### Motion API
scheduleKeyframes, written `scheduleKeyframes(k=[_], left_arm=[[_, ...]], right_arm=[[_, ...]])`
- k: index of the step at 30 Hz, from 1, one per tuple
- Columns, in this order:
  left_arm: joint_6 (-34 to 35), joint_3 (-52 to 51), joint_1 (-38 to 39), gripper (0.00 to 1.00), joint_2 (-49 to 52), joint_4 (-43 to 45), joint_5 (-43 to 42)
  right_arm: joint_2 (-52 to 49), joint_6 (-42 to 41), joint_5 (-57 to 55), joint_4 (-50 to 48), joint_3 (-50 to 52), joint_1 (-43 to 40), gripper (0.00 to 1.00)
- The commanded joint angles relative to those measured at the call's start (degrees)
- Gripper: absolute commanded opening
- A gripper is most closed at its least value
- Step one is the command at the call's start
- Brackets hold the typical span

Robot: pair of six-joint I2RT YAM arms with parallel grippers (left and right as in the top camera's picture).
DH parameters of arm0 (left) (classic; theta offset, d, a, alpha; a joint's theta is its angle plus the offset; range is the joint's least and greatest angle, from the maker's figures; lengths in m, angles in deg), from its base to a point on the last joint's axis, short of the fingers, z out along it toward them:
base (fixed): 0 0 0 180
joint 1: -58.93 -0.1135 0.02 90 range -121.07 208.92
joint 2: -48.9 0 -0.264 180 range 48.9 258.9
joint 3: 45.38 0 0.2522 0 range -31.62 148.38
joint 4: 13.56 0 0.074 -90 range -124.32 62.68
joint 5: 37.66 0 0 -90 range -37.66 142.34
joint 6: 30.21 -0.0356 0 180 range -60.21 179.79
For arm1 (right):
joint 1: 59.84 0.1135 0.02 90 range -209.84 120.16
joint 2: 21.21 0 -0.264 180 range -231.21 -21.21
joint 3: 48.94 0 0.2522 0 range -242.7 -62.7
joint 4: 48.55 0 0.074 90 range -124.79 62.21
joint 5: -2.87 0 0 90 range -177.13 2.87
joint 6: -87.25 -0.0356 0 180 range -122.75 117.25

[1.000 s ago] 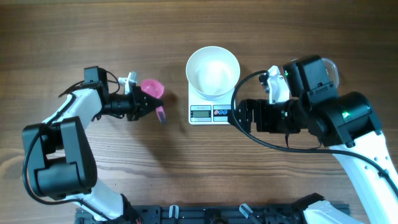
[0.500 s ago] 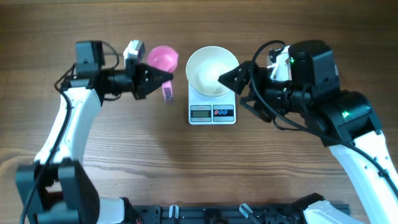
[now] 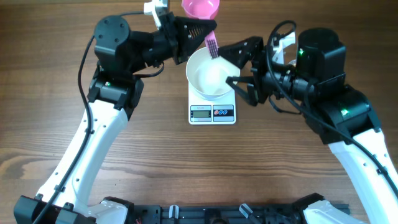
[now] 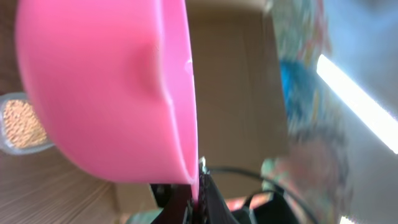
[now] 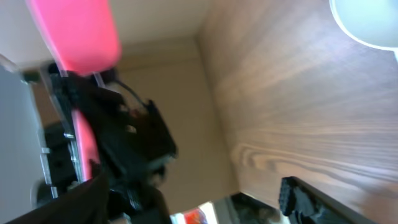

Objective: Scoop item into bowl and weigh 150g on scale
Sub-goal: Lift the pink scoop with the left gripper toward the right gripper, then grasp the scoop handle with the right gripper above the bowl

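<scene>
Sitting past the middle of the wooden surface [image 3: 137, 162], toward its far edge, the scale [image 3: 212, 112] faces its display to the near edge. The white bowl [image 3: 208, 74] stands on the scale's platform, just beyond the display.

The right end effector [image 3: 229, 66] is high above the bowl's right rim with its jaws spread wide and nothing held. No finger touches the rim.

From the left, the left end effector [image 3: 205, 30] reaches over the bowl's far rim, clamped tight on the handle of a pink scoop [image 3: 200, 7]. The scoop's cup lies at the far edge of the overhead view.

In the left wrist view, the tan beans [image 4: 23, 123] lie in a clear container [image 4: 7, 144] on the surface, beyond the scoop's cup.
</scene>
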Motion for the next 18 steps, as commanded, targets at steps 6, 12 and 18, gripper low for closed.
scheduleKeyframes(k=[6, 12, 18], left_arm=[[8.39, 0.26, 2.73, 0.04, 0.00, -0.46, 16.61], [4.50, 0.26, 0.98, 0.04, 0.00, -3.43, 23.23], [3.69, 0.26, -0.39, 0.04, 0.00, -13.60, 24.22]], right_arm=[[0.02, -6.36, -0.92, -10.47, -1.03, 0.42, 0.79], [0.07, -5.86, 1.53, -9.99, -1.05, -1.42, 0.79], [0.02, -2.71, 0.26, -10.88, -1.05, -2.58, 0.81]])
